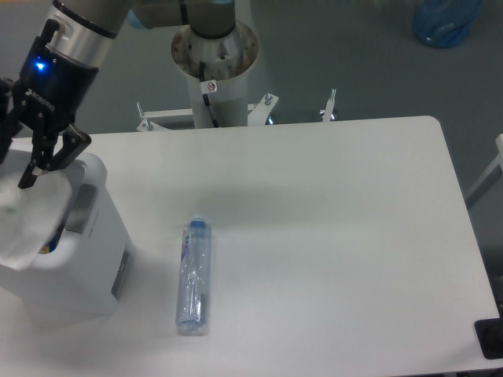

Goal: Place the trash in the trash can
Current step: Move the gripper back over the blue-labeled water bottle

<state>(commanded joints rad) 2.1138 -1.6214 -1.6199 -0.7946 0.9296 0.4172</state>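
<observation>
Camera, worktop: white surface filling most of the view; arm base at 12 o'clock behind it.
Camera, trash can: white boxy bin at 8 o'clock, at the left edge of the worktop, grey handle on its side facing the bottle.
Camera, bag: whitish, crumpled, in mid-air, dropping into the mouth of the trash can.
Camera, bottle: clear, lying flat on the worktop near 6 o'clock, just right of the trash can, not touching it. Its ends point toward 12 and 6 o'clock.
Camera, claw: at 10 o'clock, above the trash can's far rim; fingers spread apart, nothing between them, tips just over the bag.
Progress: bag looks delivered, or nearly so, since it is falling into the trash can. Roughly half done.
Left to do: bottle untouched on the worktop; it needs picking up and dropping in the trash can.
</observation>
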